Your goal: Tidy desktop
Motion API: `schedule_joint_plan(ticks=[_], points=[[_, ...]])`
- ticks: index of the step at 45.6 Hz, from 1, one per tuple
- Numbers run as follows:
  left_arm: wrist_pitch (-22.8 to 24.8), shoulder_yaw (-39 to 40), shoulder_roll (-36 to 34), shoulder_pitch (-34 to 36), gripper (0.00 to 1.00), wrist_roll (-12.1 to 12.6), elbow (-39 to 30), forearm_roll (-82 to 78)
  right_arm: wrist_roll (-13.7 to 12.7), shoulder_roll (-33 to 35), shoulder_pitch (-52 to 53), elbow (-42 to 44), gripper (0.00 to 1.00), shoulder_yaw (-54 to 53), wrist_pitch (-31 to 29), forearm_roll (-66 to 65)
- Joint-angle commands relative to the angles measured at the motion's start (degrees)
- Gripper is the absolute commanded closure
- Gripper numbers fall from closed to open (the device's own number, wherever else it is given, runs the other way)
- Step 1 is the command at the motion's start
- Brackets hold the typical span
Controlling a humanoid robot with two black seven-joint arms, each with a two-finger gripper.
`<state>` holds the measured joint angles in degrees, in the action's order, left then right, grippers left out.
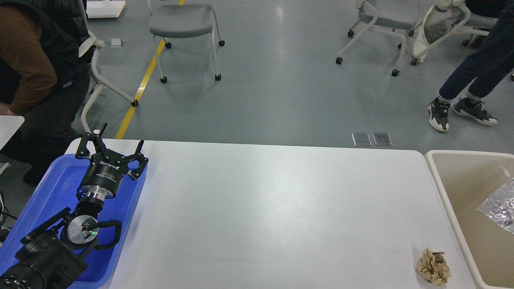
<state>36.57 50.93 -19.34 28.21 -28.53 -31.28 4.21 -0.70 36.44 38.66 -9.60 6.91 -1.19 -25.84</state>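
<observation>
The white desktop (pixel 273 208) fills the middle of the head view. A crumpled tan paper ball (pixel 433 267) lies near its front right corner. My left gripper (pixel 120 140) is open and empty, held above the far end of a blue tray (pixel 48 192) at the left edge. A beige bin (pixel 453 188) stands at the right edge with a crinkled silver foil piece (pixel 500 210) held over it by my right gripper. My right gripper is out of view.
Wheeled office chairs (pixel 182 24) stand on the grey floor beyond the table. A person in brown (pixel 28 60) bends at the far left. Another person's legs (pixel 466 80) are at the far right.
</observation>
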Motion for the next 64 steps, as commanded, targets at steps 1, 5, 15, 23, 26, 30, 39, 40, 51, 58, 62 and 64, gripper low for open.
schedule_joint_plan(ticks=[1,5,15,23,26,30,39,40,51,58,62,64], points=[[0.0,0.0,0.0,0.0,0.00,0.1,0.0,-0.1,1.7,-2.6,1.4,1.5,1.00,9.4,2.0,-5.6],[0.0,0.0,0.0,0.0,0.00,0.1,0.0,0.0,1.8,-3.2,1.4,1.5,0.65,9.5,2.9,-5.7],[0.0,0.0,0.0,0.0,0.00,0.1,0.0,-0.1,3.1,-3.4,1.6,1.4,0.10,8.6,3.1,-4.9],[0.0,0.0,0.0,0.0,0.00,0.1,0.0,0.0,3.4,-3.4,1.8,1.3,0.02,6.5,3.3,-4.6],[0.0,0.0,0.0,0.0,0.00,0.0,0.0,0.0,3.4,-3.4,2.2,1.1,0.02,2.9,3.3,-4.3],[0.0,0.0,0.0,0.0,0.00,0.1,0.0,-0.1,3.4,-3.1,2.7,0.7,0.01,-3.6,3.3,-2.8],[0.0,0.0,0.0,0.0,0.00,0.1,0.0,0.0,3.1,-0.9,4.5,-4.6,0.01,-18.1,2.9,5.1],[0.0,0.0,0.0,0.0,0.00,0.1,0.0,0.0,2.9,-0.5,4.8,-6.0,0.01,-19.6,2.9,6.3],[0.0,0.0,0.0,0.0,0.00,0.0,0.0,0.0,2.9,6.0,5.6,-23.8,0.01,-27.9,2.4,17.5],[0.0,0.0,0.0,0.0,0.00,0.0,0.0,0.0,2.9,5.5,5.9,-30.8,0.00,-37.5,0.7,26.9],[-0.1,-0.1,0.0,0.0,0.00,0.0,0.0,0.0,2.9,3.6,5.9,-32.2,0.00,-41.4,-3.5,31.5],[-0.1,-0.1,0.0,0.0,0.00,0.0,0.1,0.0,2.9,2.0,6.0,-32.3,0.00,-43.1,-5.7,33.4]])
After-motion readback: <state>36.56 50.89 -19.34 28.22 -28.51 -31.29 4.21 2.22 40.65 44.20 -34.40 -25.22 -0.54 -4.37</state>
